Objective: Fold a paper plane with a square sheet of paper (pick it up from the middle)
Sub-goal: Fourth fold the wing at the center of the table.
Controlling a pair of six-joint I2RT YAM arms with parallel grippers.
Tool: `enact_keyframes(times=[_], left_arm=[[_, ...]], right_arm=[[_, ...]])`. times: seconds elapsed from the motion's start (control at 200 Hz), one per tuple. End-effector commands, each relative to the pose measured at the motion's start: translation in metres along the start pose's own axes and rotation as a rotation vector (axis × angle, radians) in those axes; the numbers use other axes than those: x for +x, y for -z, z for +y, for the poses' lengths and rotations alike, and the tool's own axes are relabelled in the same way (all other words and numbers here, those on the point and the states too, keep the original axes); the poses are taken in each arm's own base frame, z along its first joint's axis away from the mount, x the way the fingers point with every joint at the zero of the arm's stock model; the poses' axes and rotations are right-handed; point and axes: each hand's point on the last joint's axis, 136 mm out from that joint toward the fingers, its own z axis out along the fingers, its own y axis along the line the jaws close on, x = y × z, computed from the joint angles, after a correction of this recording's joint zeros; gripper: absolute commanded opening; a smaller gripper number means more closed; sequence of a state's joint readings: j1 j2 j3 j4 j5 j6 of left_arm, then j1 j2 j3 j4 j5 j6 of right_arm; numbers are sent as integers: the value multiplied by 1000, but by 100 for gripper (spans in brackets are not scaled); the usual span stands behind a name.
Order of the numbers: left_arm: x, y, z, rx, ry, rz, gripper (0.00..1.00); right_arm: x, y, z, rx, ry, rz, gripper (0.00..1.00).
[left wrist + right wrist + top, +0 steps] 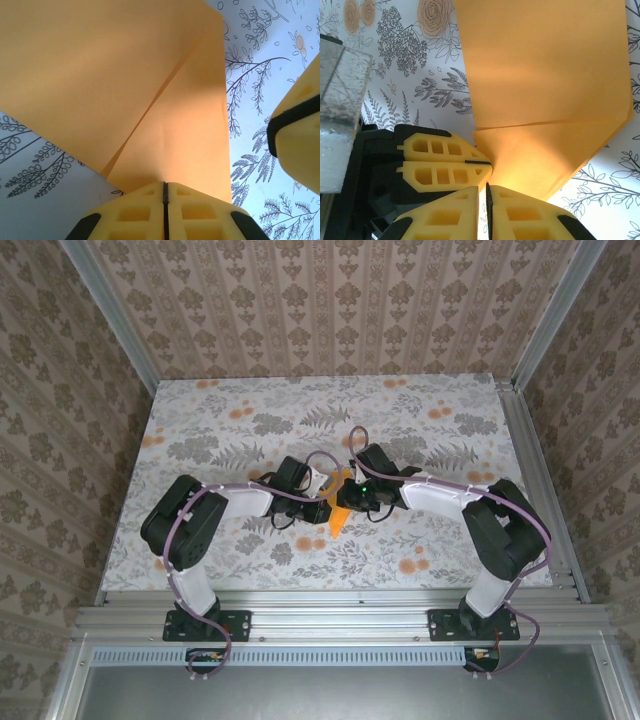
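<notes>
Floral-print table spreads under both arms. Left arm reaches in from 7 o'clock and right arm from 5 o'clock, their wrists meeting near the table's centre. Between them is the orange sheet of paper, folded, with one narrow tip pointing toward 6 o'clock in the top view. In the left wrist view the sheet shows a diagonal crease, and the left gripper is clamped tight on its edge at 6 o'clock. The right gripper stands just beside that grip, its fingers almost together with a thin slit between them; whether they pinch the paper cannot be told.
</notes>
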State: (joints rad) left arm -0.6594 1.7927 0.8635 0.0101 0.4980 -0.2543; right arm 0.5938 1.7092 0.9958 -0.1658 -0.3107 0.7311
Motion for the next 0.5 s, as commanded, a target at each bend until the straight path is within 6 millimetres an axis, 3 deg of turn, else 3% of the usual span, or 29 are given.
enact_keyframes(times=[0.0, 0.12, 0.315, 0.495], left_arm=[[26, -8, 16, -41, 55, 78, 9], [27, -7, 16, -42, 55, 79, 9], [26, -6, 16, -42, 51, 80, 9], [26, -8, 16, -40, 53, 84, 9]], right_arm=[[4, -7, -4, 17, 11, 31, 16], [6, -6, -10, 44, 11, 35, 17], [4, 4, -42, 146, -12, 16, 31], [-2, -2, -49, 143, -33, 17, 36]])
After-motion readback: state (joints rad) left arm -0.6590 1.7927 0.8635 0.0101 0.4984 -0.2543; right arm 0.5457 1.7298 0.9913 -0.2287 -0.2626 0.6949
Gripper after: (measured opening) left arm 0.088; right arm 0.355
